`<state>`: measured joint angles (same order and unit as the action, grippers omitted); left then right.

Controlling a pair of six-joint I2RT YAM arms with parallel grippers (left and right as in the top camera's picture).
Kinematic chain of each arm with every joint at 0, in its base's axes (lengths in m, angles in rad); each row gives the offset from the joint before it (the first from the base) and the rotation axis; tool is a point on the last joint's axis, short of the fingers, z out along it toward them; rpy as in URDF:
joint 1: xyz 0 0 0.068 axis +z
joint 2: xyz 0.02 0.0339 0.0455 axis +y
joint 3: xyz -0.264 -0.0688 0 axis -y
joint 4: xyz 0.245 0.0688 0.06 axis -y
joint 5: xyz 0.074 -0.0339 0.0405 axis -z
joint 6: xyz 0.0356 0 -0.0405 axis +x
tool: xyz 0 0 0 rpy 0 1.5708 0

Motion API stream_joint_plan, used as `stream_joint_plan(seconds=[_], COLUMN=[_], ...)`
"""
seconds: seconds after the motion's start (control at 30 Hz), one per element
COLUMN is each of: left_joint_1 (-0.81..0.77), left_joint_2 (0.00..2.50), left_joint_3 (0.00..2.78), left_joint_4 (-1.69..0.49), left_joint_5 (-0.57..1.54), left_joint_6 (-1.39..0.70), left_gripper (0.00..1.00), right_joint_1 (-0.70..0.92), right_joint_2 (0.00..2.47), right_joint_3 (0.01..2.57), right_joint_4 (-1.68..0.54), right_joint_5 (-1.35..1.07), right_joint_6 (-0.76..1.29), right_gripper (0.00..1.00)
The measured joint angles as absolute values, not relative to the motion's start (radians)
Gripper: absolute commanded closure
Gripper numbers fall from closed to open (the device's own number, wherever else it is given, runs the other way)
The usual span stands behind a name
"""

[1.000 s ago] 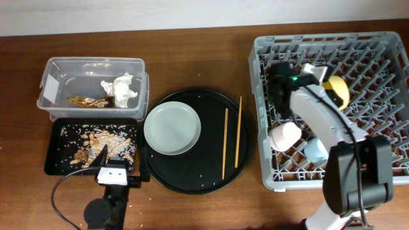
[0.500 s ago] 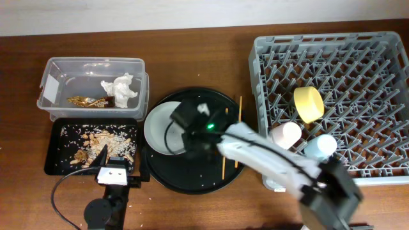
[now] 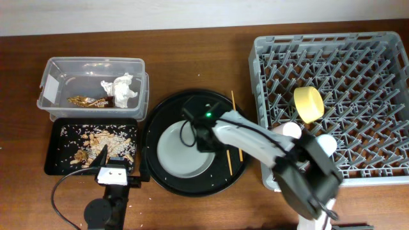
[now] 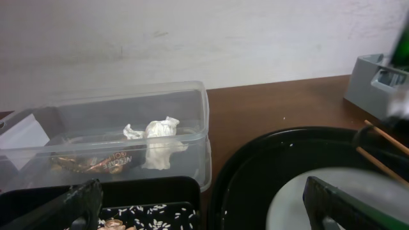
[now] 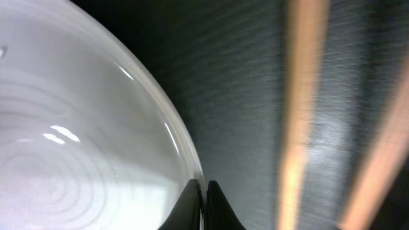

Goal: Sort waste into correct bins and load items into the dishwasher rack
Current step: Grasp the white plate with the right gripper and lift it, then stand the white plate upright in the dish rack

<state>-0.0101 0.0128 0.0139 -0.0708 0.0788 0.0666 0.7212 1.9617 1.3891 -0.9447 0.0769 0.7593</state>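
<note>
Two chopsticks [image 3: 234,108] are lying just beside the plate [image 3: 182,153] whose thin rim the right gripper [image 5: 204,191] is pinching between narrowed jaws, likely risking a slip; the left gripper [image 4: 204,195] is hanging with jaws wide.

Wooden table [image 3: 192,57]: rack [image 3: 332,39], tub [image 3: 92,61], rectangular tray [image 3: 54,160], round tray [image 3: 169,108]

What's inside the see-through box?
Inside the clear box lie a crumpled white tissue and a gold-brown wrapper, side by side. Whatever might sit beneath the tissue is covered, so that can't be seen.
</note>
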Motion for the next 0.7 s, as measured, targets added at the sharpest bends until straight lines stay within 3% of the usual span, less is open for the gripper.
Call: stream_joint_plan(seconds=[0.13, 0.3, 0.47, 0.7], left_joint_1=[-0.010, -0.010, -0.010, -0.010], left_joint_2=[0.013, 0.013, 0.013, 0.013], left_joint_3=[0.014, 0.014, 0.014, 0.014], left_joint_4=[-0.071, -0.071, -0.071, -0.071], left_joint_5=[0.079, 0.079, 0.079, 0.079], left_joint_6=[0.066, 0.067, 0.067, 0.066], left_gripper=[0.01, 0.01, 0.01, 0.01], right_joint_1=[0.668, 0.612, 0.371, 0.000], right_joint_2=[1.670, 1.313, 1.321, 1.543], right_joint_3=[1.375, 1.378, 1.378, 1.377], right_joint_4=[-0.967, -0.973, -0.983, -0.930], right_joint_5=[0.300, 0.908, 1.262, 1.289], right_joint_6=[0.699, 0.552, 0.429, 0.387], right_gripper=[0.96, 0.96, 0.96, 0.96])
